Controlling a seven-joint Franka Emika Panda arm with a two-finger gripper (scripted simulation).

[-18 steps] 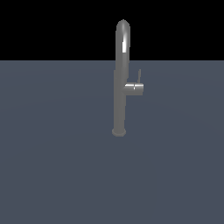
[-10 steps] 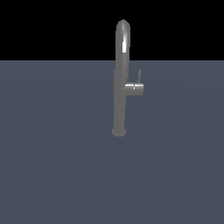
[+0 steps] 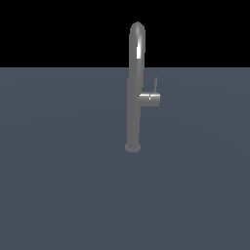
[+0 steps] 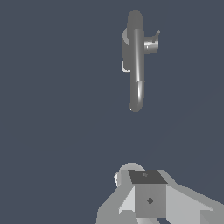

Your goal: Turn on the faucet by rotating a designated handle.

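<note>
The faucet (image 3: 135,88) is a tall slim grey tube with an arched top, standing on a flat grey surface. A short side stub (image 3: 150,98) sticks out toward the exterior view's right. The handle (image 3: 155,84) is a thin lever rising from the stub's end. My gripper is out of the exterior view. In the wrist view the faucet (image 4: 136,61) is seen from above, with the handle (image 4: 156,33) beside it. My gripper (image 4: 146,177) is well short of the faucet, touching nothing. Its fingers read as one block with no gap, so it looks shut and empty.
The flat blue-grey surface (image 3: 58,185) spreads around the faucet on all sides. A black background lies behind it. No other objects show.
</note>
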